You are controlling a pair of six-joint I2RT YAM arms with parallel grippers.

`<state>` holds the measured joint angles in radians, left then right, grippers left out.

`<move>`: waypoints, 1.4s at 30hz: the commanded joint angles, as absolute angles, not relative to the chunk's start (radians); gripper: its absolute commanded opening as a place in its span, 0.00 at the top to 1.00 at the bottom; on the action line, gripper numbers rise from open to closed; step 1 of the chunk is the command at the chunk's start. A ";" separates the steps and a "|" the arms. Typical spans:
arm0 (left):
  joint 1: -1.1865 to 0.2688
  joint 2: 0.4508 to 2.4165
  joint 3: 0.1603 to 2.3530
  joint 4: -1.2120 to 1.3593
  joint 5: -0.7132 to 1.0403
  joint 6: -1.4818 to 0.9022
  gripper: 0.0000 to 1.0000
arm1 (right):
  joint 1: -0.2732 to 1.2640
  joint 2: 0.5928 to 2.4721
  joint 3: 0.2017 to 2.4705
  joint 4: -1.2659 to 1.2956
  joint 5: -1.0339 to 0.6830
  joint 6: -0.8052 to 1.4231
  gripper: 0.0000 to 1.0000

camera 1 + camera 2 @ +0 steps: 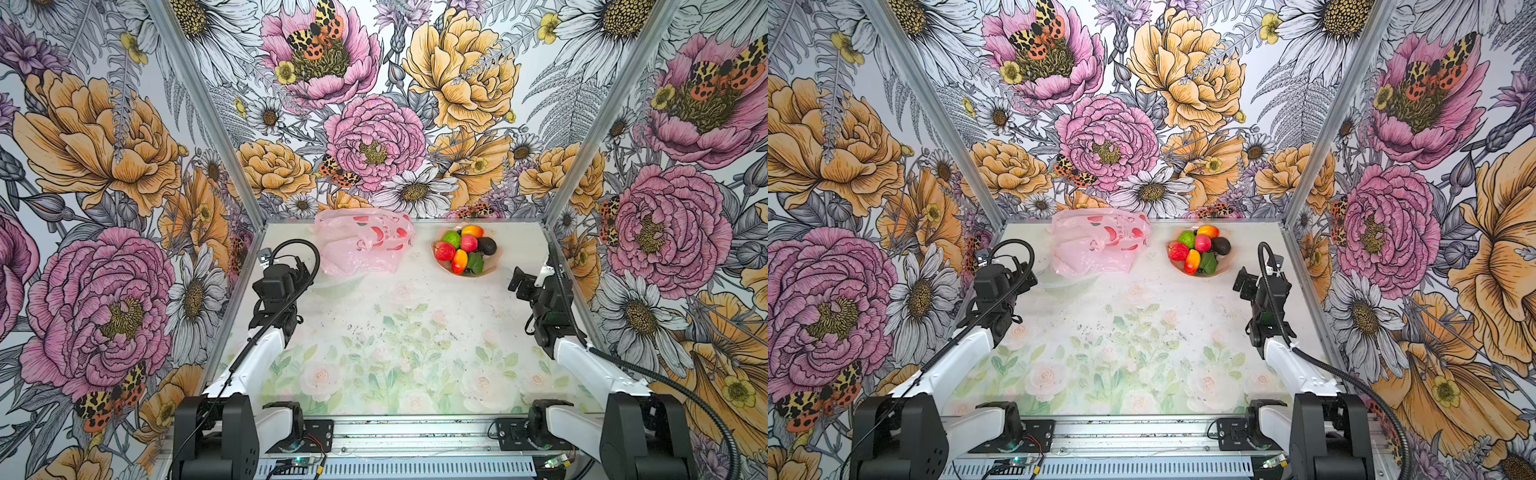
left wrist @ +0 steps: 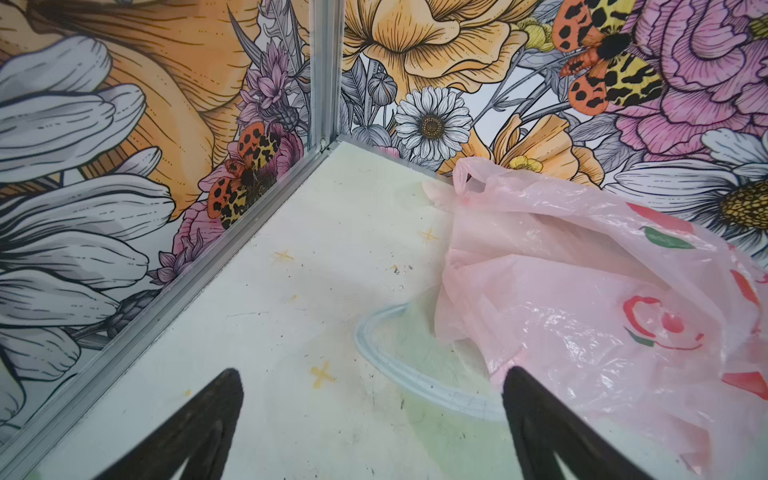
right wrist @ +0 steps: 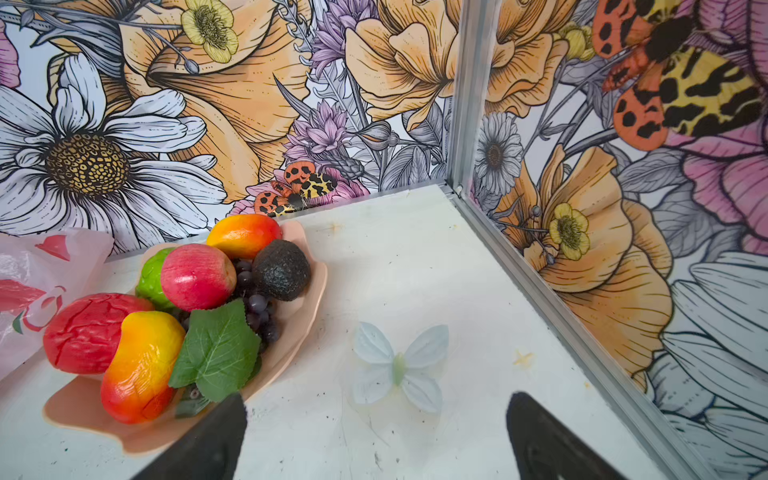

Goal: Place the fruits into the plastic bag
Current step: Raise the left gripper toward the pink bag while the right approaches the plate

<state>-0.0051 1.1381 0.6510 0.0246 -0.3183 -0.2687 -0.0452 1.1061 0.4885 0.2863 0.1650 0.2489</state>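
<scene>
The middle and near stretch of the bench (image 1: 415, 324) lies bare, open for passage from the left end effector (image 2: 372, 374) across to the right end effector (image 3: 376, 397). Along the far edge the plastic bag (image 1: 361, 245) slumps left of centre, close to the back wall (image 1: 374, 145), a clear round rim (image 2: 415, 388) jutting from under its near side, while the bowl (image 3: 313, 299) heaped with the fruits (image 1: 463, 249) stands right of it, only a narrow gap between them. Bare bench runs from bag to left wall (image 1: 124, 208) and from bowl to right wall (image 1: 644, 208).

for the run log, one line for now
fruits: in bowl | plastic bag: crumpled | left gripper: open | right gripper: open
</scene>
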 commanded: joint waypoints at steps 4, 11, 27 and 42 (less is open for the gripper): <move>-0.027 1.067 0.735 -0.218 -0.332 -0.446 0.01 | -0.049 1.002 0.540 0.076 0.180 0.368 0.02; -0.049 1.007 0.767 -0.375 -0.257 -0.555 0.01 | -0.053 0.955 0.618 -0.123 0.138 0.490 0.02; -0.081 0.950 0.856 -0.539 0.025 -0.709 0.01 | -0.056 1.037 0.887 -0.441 -0.143 0.676 0.03; -0.093 0.934 0.902 -0.543 0.204 -0.835 0.01 | -0.062 1.090 0.960 -0.463 -0.426 0.921 0.04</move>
<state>-0.0860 0.9333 0.8898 -0.5430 0.1196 -0.7757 -0.0540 1.0763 0.9253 -0.4557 -0.3492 0.8440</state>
